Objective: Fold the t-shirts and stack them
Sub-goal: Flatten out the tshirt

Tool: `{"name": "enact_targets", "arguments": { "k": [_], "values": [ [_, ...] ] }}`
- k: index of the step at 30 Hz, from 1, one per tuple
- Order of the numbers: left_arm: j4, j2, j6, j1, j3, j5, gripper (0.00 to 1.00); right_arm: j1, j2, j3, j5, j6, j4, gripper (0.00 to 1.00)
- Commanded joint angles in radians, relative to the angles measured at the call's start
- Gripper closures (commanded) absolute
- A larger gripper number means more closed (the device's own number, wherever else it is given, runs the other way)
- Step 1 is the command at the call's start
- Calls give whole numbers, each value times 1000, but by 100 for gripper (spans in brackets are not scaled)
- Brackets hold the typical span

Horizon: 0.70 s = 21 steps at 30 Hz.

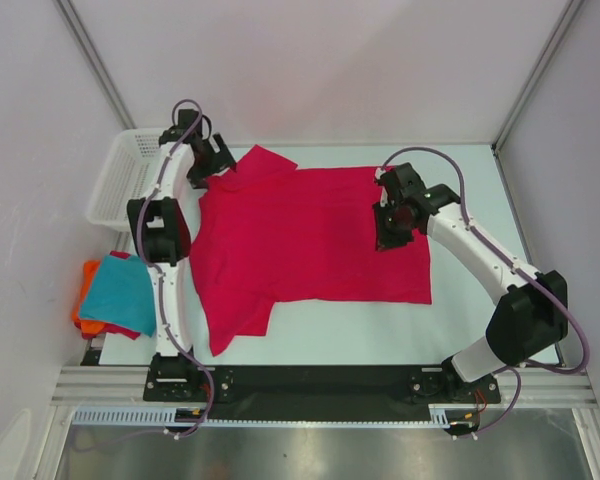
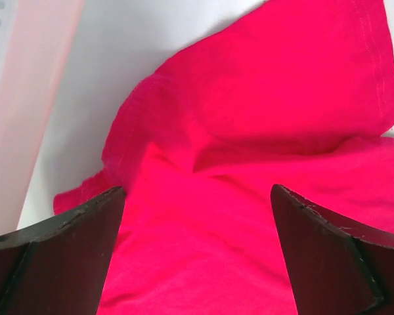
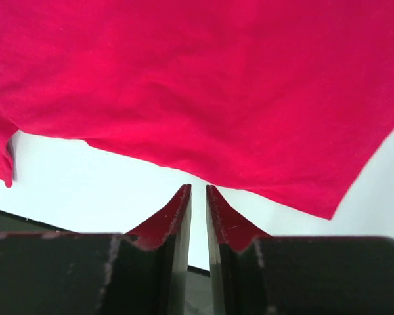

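Note:
The large crimson-pink t-shirt (image 1: 310, 240) lies spread flat on the white table, one sleeve at the far left and one at the near left. My left gripper (image 1: 208, 165) is open and low over the far-left sleeve; in the left wrist view (image 2: 197, 216) cloth (image 2: 262, 98) fills the space between its wide-apart fingers. My right gripper (image 1: 390, 235) hovers over the shirt's right part, shut and empty. The right wrist view (image 3: 198, 190) shows the shirt's hem (image 3: 217, 79) beyond the fingertips. The teal t-shirt (image 1: 120, 290) lies on the orange one (image 1: 83, 300) at the left table edge.
A white mesh basket (image 1: 120, 175) stands at the far left, beside my left gripper; its rim shows in the left wrist view (image 2: 26, 98). A black rail (image 1: 310, 380) runs along the near edge. Metal frame posts rise at the back corners.

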<state>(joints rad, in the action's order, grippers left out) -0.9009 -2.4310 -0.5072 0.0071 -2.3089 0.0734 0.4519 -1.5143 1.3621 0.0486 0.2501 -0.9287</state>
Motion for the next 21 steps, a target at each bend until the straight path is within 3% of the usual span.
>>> {"name": "enact_targets", "arguments": {
  "k": [1,12,21],
  "values": [
    [-43,101,13,68,69,-83,1,-18,-10,-98,83,28,95,78],
    [45,430,44,25,433,-27,1,-27,-15,-256,183,94,214,69],
    [171,823,9,-157,906,54,0,-19,184,-457,180,159,223,66]
  ]
}}
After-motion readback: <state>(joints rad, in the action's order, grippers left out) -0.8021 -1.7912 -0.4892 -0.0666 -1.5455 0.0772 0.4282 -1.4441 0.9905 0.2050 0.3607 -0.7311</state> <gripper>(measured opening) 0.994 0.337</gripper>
